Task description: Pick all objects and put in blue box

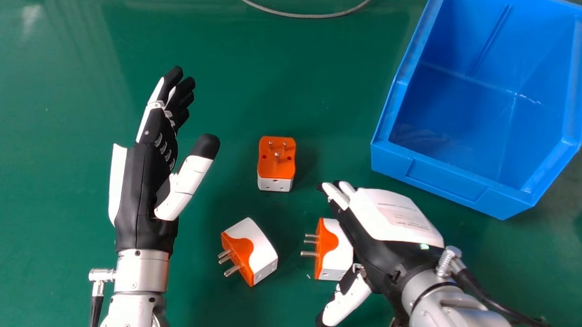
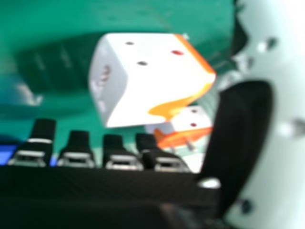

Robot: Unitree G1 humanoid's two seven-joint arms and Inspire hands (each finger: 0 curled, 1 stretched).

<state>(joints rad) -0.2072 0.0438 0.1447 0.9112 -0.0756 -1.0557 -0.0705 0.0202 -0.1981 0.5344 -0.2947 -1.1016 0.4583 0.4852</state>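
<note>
My left hand is held open over the table, left of the adapters. My right hand is beside the nearest white and orange adapter, its thumb and fingers apart around that adapter without gripping it. A second adapter lies tilted to the left, pins toward the lower left. The third adapter stands farther back with its pins up. In the right hand view the near adapter lies between the open right hand and its thumb, with another adapter behind it.
The blue box stands at the back right, beyond my right hand, with its open top facing up. A grey cable curves along the table's far edge. Green table surface stretches between my left hand and the box.
</note>
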